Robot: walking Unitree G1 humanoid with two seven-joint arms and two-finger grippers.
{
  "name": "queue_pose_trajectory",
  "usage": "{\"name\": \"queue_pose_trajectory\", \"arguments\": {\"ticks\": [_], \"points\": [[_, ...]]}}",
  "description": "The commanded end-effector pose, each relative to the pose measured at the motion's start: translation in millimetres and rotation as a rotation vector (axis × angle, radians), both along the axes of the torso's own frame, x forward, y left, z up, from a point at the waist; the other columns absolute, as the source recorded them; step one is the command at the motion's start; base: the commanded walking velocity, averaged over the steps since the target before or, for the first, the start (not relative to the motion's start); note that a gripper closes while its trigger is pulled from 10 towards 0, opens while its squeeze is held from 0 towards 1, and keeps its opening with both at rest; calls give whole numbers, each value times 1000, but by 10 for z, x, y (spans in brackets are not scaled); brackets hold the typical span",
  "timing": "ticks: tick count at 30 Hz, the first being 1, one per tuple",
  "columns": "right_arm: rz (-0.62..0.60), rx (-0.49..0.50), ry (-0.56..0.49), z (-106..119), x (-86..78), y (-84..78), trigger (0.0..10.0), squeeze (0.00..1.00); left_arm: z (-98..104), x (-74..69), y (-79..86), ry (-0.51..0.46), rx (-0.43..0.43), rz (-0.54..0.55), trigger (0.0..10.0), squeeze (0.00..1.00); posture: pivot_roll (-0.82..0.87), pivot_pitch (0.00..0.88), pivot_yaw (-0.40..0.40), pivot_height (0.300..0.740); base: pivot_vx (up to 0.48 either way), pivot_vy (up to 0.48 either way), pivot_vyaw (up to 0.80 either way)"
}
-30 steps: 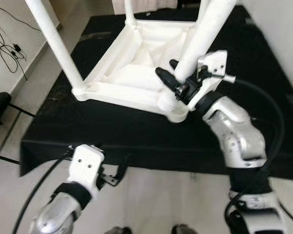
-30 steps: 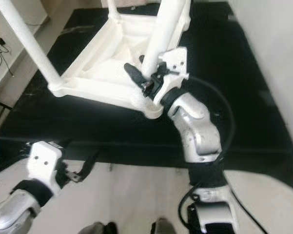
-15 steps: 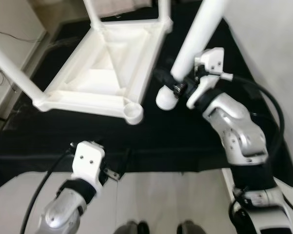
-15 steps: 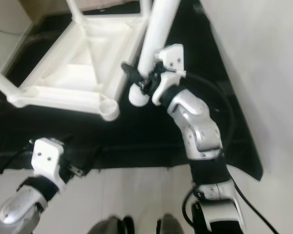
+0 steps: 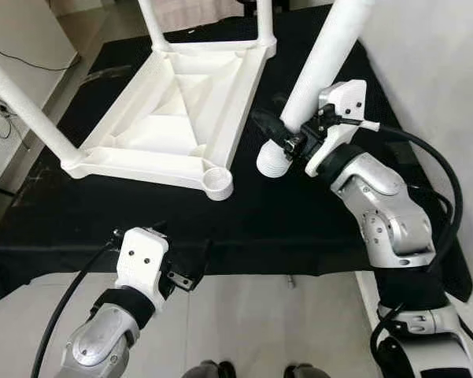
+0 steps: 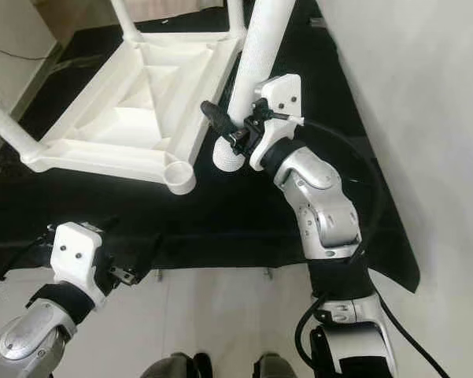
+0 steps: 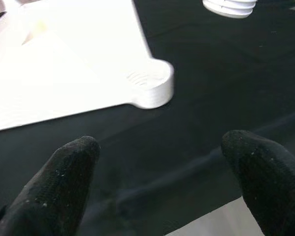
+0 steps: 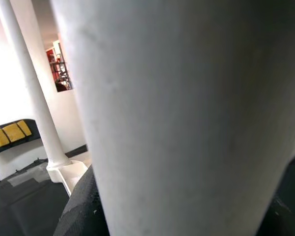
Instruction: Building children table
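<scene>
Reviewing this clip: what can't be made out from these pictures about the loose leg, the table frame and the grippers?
- Loose white plastic table leg: upper end cut off by the top edge in both eye views.
- Upside-down white plastic table frame: fitted legs' ends cut off by the top and left edges.
- Right gripper: far finger hidden behind the leg; leg blocks most of the right wrist view.
- Empty corner socket: inner thread blurred in the left wrist view.

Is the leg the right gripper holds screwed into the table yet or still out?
Out. The leg in the right gripper hangs beside the table, its threaded end apart from the empty corner socket.
</scene>
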State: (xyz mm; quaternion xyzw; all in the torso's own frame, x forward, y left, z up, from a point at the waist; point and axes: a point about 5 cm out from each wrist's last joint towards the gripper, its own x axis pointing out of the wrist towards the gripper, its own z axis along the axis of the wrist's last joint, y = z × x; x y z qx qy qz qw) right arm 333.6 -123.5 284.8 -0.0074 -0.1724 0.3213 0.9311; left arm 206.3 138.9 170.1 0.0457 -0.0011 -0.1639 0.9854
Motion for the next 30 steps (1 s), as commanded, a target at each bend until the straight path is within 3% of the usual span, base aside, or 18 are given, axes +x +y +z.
{"name": "queue_pose_trajectory", "arguments": {"ticks": [1, 17, 21, 27, 30], "points": [[43, -2, -39, 38, -49, 97, 10000, 0, -44, -1, 47, 16, 17, 24, 10000, 0, -76, 207, 125, 740, 0, 0, 0], [39, -1, -45, 35, -46, 106, 10000, 0, -10, 6, 29, -20, 21, 8, 10000, 0, -80, 197, 127, 740, 0, 0, 0], [58, -1, -44, 36, -53, 113, 10000, 0, 4, 0, 5, -28, 25, -14, 10000, 0, -79, 196, 127, 740, 0, 0, 509], [46, -21, -58, 49, -53, 114, 10000, 0, 18, -14, -20, -38, 28, -46, 10000, 0, -69, 201, 132, 740, 304, 0, 267], [75, 30, -53, 60, -75, 113, 10000, 0, 20, -21, -25, -40, 27, -51, 10000, 0, -59, 202, 132, 740, 342, 0, 533]]}}
